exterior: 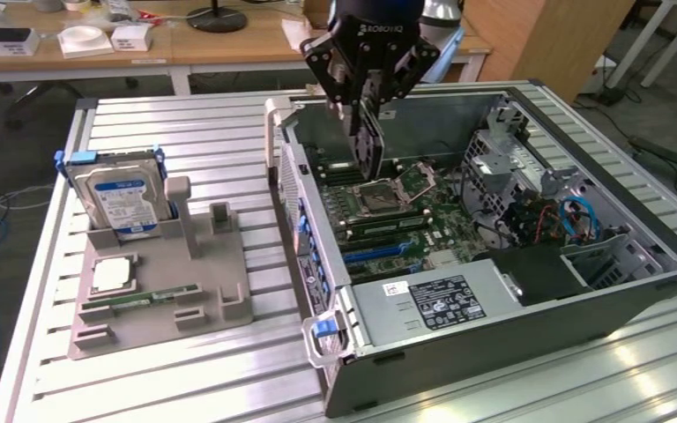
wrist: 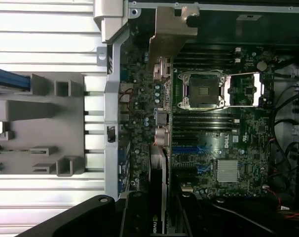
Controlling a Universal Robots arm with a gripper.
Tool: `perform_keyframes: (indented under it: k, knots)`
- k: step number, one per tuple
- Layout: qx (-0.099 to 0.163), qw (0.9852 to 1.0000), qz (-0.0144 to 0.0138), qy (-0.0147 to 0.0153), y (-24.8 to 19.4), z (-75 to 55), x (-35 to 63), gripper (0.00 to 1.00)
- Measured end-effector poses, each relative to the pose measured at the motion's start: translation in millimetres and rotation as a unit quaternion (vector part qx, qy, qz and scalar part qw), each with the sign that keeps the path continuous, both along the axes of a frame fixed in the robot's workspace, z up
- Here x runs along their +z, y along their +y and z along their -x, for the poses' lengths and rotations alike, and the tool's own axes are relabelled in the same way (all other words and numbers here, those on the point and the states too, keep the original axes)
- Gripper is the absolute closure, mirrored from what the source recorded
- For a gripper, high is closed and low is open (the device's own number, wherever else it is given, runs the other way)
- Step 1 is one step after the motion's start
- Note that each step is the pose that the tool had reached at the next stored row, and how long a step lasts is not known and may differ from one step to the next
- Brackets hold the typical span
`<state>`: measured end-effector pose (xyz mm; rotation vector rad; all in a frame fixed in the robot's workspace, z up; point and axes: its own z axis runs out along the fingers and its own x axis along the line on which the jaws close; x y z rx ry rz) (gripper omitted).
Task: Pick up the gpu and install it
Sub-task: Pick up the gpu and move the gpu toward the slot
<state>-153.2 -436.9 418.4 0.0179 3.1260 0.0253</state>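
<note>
At the exterior view's left, a grey holder [exterior: 215, 308] is seen on the slatted table [exterior: 197, 123]. A blue-labelled hard drive [exterior: 121, 196] is stood upright in it, and a processor chip [exterior: 113, 275] is laid flat and a memory stick [exterior: 138, 300] is stood on its long edge. Just beside the holder lies the open computer case [exterior: 621, 282]. Over the case's left part the gripper [exterior: 360, 110] is closed on the gpu [exterior: 370, 150]. The card is hung edge-on below the fingers [wrist: 139, 217], above the motherboard [exterior: 433, 211], with its silver bracket [wrist: 173, 34] at the end away from them. For a clean fit, the card is best squared to the blue slot [wrist: 186, 150] and the bracket matched to the case wall. Pressure is best applied only once both are lined up. The cables [exterior: 574, 220] at the right should be left untouched
</note>
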Motion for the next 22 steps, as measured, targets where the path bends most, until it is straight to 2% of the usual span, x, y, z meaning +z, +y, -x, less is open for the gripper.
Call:
perform_keyframes:
  k: [22]
  knots:
    - [0.0, 1.0, -0.0011, 0.0, 0.0, -32.2, -0.3, 0.73]
